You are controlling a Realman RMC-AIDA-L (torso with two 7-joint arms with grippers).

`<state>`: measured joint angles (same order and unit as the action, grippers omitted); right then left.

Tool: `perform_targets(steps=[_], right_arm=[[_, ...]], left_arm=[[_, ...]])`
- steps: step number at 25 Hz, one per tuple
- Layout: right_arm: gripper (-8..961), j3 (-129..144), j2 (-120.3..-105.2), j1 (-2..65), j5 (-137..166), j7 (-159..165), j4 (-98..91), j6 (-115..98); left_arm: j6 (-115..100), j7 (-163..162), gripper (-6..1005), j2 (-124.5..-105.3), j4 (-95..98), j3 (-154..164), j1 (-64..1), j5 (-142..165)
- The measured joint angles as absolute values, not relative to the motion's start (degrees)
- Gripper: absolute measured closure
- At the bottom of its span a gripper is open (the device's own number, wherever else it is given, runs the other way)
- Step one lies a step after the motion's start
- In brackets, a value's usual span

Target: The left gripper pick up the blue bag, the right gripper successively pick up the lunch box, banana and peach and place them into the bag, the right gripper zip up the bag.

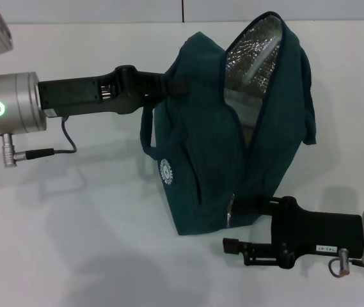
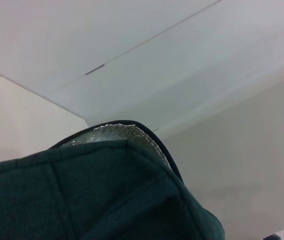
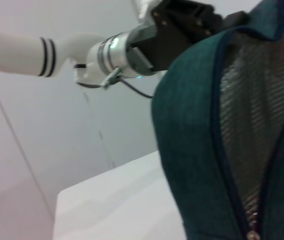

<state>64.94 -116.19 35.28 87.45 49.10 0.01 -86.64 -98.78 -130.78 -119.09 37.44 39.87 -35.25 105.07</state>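
Head view. My left claw, reaching in from 9 o'clock, pinches the upper edge of the dark blue-green fabric bag and holds it upright on the white tabletop. The bag's mouth gapes at 12 o'clock, exposing silver foil lining; the contents cannot be made out. My right claw, entering from 4 o'clock, is spread, its upper finger touching the bag's lower corner near the zip.
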Motion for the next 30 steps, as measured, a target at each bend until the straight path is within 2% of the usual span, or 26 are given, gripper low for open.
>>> perform_targets(steps=[27, 30], right_arm=[[217, 64.7, -116.19, 34.3, 86.7, 49.8, -0.7, -85.6], [323, 64.7, -116.19, 34.3, 86.7, 49.8, -0.7, -84.9]], left_arm=[[-98.8, -130.4, 964, -118.73, 36.9, 39.8, -34.8, 105.0], [-98.8, -130.4, 964, -118.73, 36.9, 39.8, -34.9, 105.0]])
